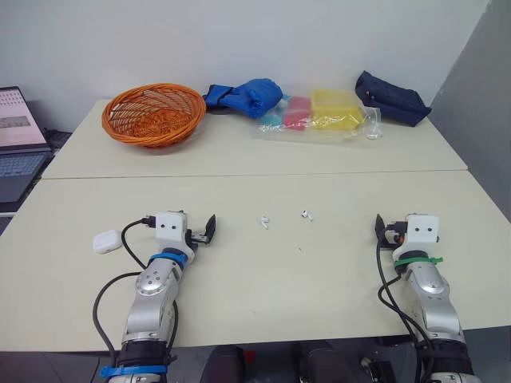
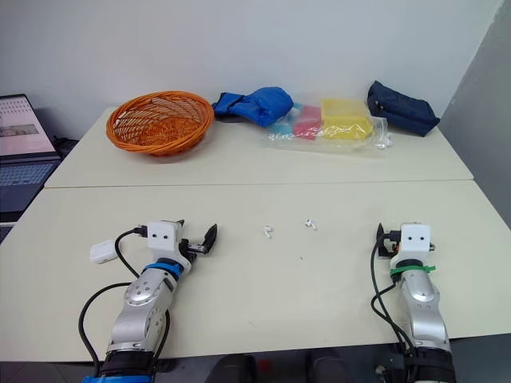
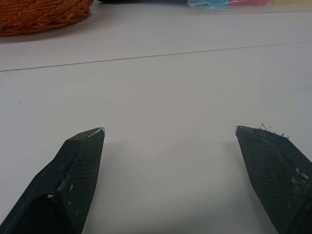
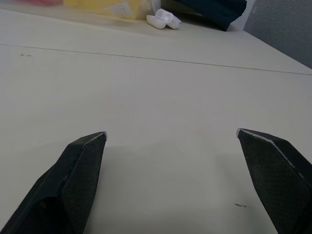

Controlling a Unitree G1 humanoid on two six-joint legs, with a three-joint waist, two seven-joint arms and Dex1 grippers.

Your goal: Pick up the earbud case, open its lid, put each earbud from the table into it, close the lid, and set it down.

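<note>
At the lower left of the frame, the earbud case (image 1: 106,241) is lying flat on the worktop (image 1: 255,311) with its lid apparently shut and its long side running roughly across the picture. It is sitting just beside the left arm's black cable, not touching any finger. A little to its right, the left claw (image 1: 200,223) is resting low over the worktop, released, with its two black fingers spread wide and nothing between them. It is pointing toward the top of the frame, so the case is lying off to its outer side and slightly behind its tips, not ahead of it. By my reading, the pickup is turning on exactly that: the left claw is by far the nearer one, but it would need to swing leftward and back and line its fingers across the case's short side. Further right, near the middle of the frame, the two white earbuds (image 1: 264,223) (image 1: 306,214) are lying apart from each other on bare worktop, between the two arms. At the lower right, the right claw (image 4: 170,134) is likewise sitting released and empty, well apart from the case.
</note>
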